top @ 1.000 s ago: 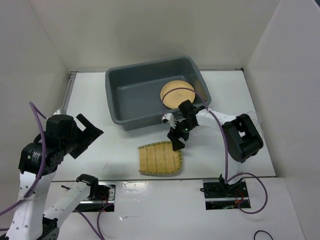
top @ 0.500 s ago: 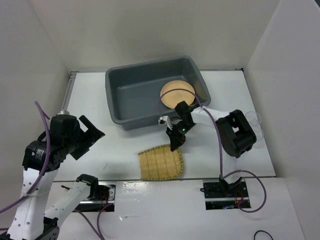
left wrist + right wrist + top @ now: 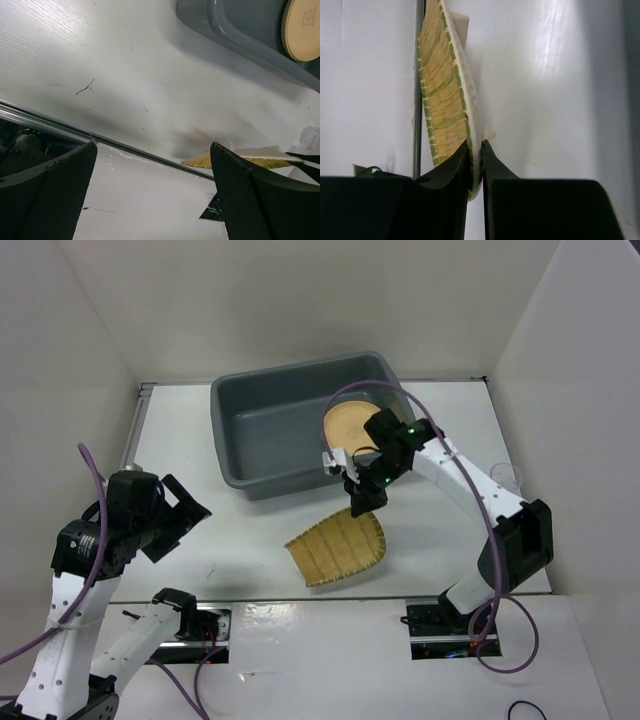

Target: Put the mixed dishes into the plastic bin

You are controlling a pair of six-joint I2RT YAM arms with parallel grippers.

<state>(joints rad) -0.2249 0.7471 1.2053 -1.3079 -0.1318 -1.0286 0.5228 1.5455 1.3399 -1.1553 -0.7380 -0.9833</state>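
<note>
While the right gripper [image 3: 364, 503] is pinched tight on the rim of the bamboo tray [image 3: 338, 548], the tray itself sits outside the plastic bin [image 3: 228, 445]. It's just in front of the bin's near wall, over the white table [image 3: 180, 440], and tilted, with the gripped edge up high. I honestly can't tell from above whether the low end touches the table.

The right wrist view makes the grip pretty obvious. The tray [image 3: 445, 100] shows edge-on, and the two black fingers [image 3: 451, 167] are squeezed against either face of it, with basically no gap besides the tray's own thickness.

One tan plate [image 3: 350, 425] is already lying inside the bin, toward its right end, right by the right arm's wrist. A clear cup [image 3: 507, 478] stands on the table well off to the right, near the side wall.

The left gripper [image 3: 185, 510] is off on the left side of the table, well apart from everything, with its jaws spread wide and nothing between them. Its own camera shows bare table between the pads, the bin corner [image 3: 225, 25] and plate [image 3: 302, 27] up top, and the tray [image 3: 235, 159] as a thin sliver further off.
</note>
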